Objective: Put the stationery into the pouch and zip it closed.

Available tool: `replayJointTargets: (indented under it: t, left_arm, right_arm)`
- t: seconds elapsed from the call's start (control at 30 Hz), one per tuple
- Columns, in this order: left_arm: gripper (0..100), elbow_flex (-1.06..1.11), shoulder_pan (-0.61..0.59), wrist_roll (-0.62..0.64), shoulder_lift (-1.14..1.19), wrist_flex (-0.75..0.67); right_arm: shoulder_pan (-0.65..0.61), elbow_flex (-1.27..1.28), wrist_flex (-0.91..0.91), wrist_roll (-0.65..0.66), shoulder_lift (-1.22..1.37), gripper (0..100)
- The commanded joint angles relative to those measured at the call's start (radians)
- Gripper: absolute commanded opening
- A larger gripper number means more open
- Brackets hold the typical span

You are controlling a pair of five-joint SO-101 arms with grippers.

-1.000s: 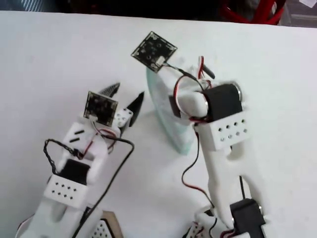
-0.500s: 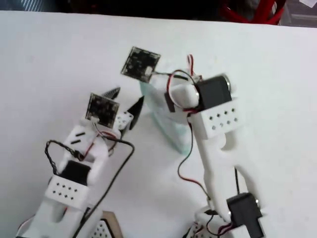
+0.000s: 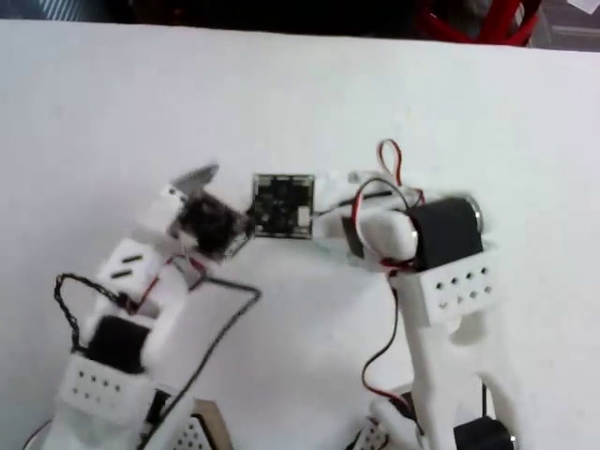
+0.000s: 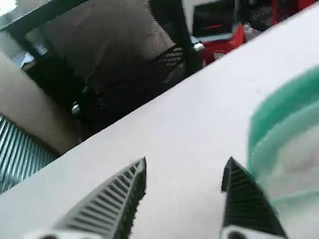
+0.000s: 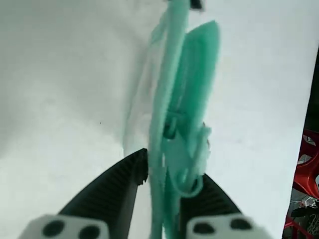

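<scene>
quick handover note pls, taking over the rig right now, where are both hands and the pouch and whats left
Left hand: open, holding nothing, just over the table beside the pouch.
Right hand: shut on the pouch, which sits edge-on between its fingers.
Done: the pouch is gripped. I cannot tell whether the stationery is inside or whether the pouch is zipped.
Left: check the contents, load anything missing, then zip it closed, probably with the left hand pulling while the right holds.
</scene>
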Motion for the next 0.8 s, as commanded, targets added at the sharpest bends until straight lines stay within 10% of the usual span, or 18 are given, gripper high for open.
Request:
replayJointTargets:
  t: [0.0,0.77]
  left_arm:
    - [25,-0.086,0.12,-0.066,-0.09,0.1]
    - [25,-0.038,0.202,-0.06,-0.486,0.411]
  right_arm:
    - [0.002,-0.014,-0.001,0.028,-0.015,1.9]
    - [0.004,-0.014,-0.001,0.032,-0.018,1.9]
